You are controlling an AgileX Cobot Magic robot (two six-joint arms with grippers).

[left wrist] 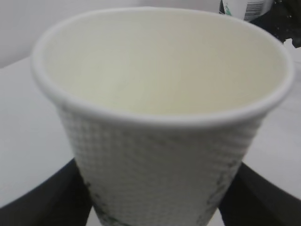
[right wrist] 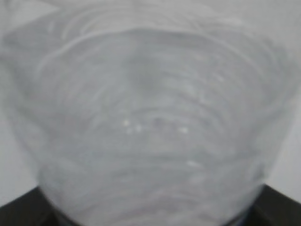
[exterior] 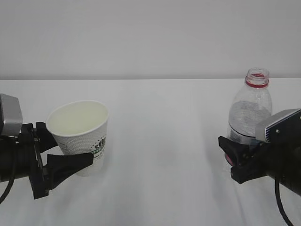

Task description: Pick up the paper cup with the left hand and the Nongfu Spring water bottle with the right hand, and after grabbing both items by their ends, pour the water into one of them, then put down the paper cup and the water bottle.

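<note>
Now the left claw (exterior: 63, 153) is clamped on the small white tapered paper cup (exterior: 82, 134), tilted between its jaws. Likewise the right claw (exterior: 233, 157) is clamped on the clear ribbed plastic water bottle (exterior: 250, 106), upright.

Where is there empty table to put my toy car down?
Between the paper cup on the left and the water bottle on the right, the white table is bare. Behind them looks bare too. It's crowded at both sides, where the left gripper and right gripper clamp them.
</note>
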